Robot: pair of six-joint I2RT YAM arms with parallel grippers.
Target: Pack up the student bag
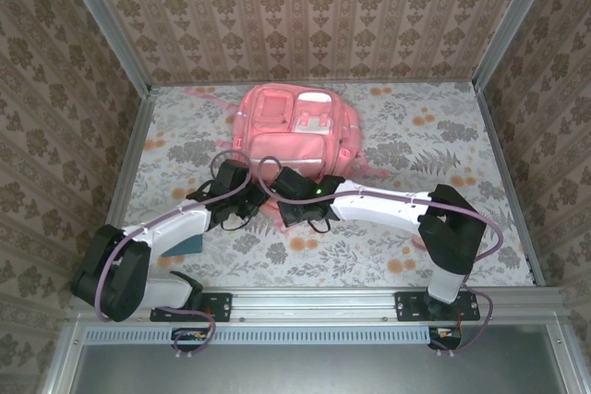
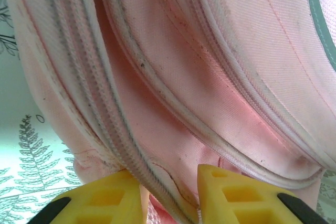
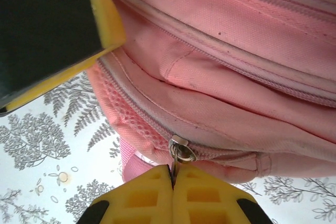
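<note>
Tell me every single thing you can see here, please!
student bag: one, pink with white patches, middle of the table
zipper pull: one, silver, on the bag's near end
table: one, pale leaf-and-flower print, under everything
walls: three, beige patterned, around the table
flat object: one, dark teal, beneath the left arm, too hidden to identify
left arm: one, white and black, reaching to the bag
right arm: one, white and black, reaching to the bag
left gripper: one, yellow, open around a zipper seam
right gripper: one, yellow, shut on the zipper pull

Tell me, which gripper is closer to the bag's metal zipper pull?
Right. The right gripper is pinched shut on the zipper pull; the left gripper straddles a zipper seam elsewhere on the student bag.
</note>
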